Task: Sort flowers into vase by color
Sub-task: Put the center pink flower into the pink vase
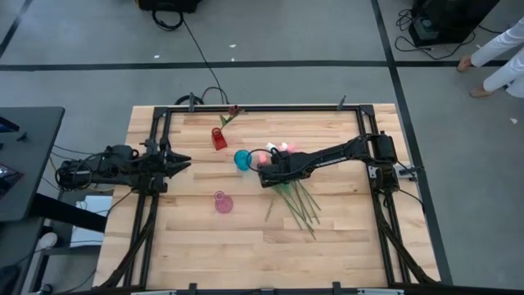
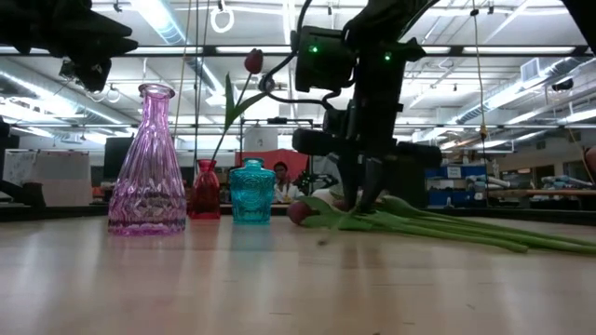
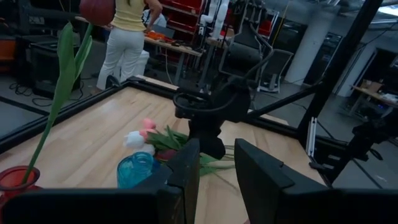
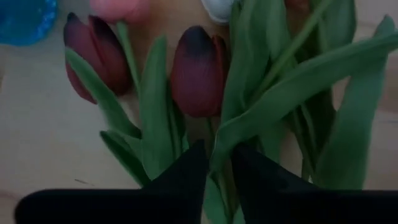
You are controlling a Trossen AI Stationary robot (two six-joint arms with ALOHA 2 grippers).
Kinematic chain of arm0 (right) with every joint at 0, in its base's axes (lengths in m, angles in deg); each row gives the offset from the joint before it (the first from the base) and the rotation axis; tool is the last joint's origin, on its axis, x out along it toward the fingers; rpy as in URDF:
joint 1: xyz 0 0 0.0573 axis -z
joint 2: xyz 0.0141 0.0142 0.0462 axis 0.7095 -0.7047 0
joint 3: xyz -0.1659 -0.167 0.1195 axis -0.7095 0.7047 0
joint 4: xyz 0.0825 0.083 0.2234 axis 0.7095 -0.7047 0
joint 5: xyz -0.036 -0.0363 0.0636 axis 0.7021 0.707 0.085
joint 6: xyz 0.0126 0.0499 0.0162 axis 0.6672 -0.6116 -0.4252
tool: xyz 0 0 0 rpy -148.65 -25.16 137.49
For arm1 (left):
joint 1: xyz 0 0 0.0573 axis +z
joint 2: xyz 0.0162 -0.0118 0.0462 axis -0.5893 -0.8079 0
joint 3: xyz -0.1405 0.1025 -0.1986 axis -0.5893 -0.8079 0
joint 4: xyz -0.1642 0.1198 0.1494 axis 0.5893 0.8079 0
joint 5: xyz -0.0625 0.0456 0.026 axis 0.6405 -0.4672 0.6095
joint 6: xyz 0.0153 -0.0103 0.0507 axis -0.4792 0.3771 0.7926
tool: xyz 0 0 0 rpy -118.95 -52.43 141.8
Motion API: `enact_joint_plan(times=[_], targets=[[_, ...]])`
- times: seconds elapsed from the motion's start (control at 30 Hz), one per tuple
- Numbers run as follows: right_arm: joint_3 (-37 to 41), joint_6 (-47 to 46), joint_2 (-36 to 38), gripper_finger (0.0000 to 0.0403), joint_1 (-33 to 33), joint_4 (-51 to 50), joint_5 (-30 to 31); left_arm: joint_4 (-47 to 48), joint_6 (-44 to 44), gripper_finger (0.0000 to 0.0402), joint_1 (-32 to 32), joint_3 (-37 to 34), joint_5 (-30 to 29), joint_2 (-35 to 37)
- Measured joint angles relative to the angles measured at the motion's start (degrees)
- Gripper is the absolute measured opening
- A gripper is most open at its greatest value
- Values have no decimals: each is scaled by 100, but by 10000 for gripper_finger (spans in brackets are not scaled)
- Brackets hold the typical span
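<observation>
The right end effector (image 4: 217,163) is down in the pile of artificial tulips with thin green stems (image 1: 296,201), lying on the wooden desk (image 1: 246,246) just beside the teal glass vase (image 1: 243,160). Its fingers stand narrowly apart around a stem just below a dark red bloom (image 4: 198,71); I can't tell whether they actually pinch it yet. A second dark red bloom (image 4: 93,53) sits near it, with pink and white heads closer to the teal vase.

These look super light and floppy, probably a thin wire stem with slick leaves, so I'd grab the stem close under the bloom, not the leaves. Stems are tangled, so neighbours may drag along.

Containers: the small red glass vase (image 1: 219,138), beyond the teal one, already holds one dark red tulip (image 2: 253,61). The teal vase looks empty, same for the pink ribbed glass vase (image 1: 223,202) on its near side.

The left end effector (image 1: 178,164) hangs off to the teal vase's side, well apart from it, fingers a little apart, holding nothing.
</observation>
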Motion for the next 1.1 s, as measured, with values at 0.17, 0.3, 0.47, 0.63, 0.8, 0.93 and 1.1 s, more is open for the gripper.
enact_joint_plan(times=[0.17, 0.3, 0.47, 0.63, 0.8, 0.93, 1.1], targets=[[-5, 477, 0, 39, 38, -73, 13, -35, 2, 106, 2, 0, -9, 0], [-277, 1151, 0, 11, 66, -292, -90, -75, 16, 106, 0, 0, -51, 0], [-870, 1981, 99, 17, 54, -599, -194, -201, 24, 106, 1, 0, -92, -2], [-1306, 2928, 441, 29, 0, -781, -645, -426, 4, 106, 1, 0, -109, 0], [-1362, 4019, 1077, 23, -173, -528, -875, -449, -11, 106, 0, 0, -79, 0], [-1031, 5225, 1454, 24, -445, 1037, -678, -470, -150, 106, 1, 0, -75, 0], [-391, 6272, 1386, 27, -734, 4805, -815, -468, -312, 106, 0, 0, 7, 0]])
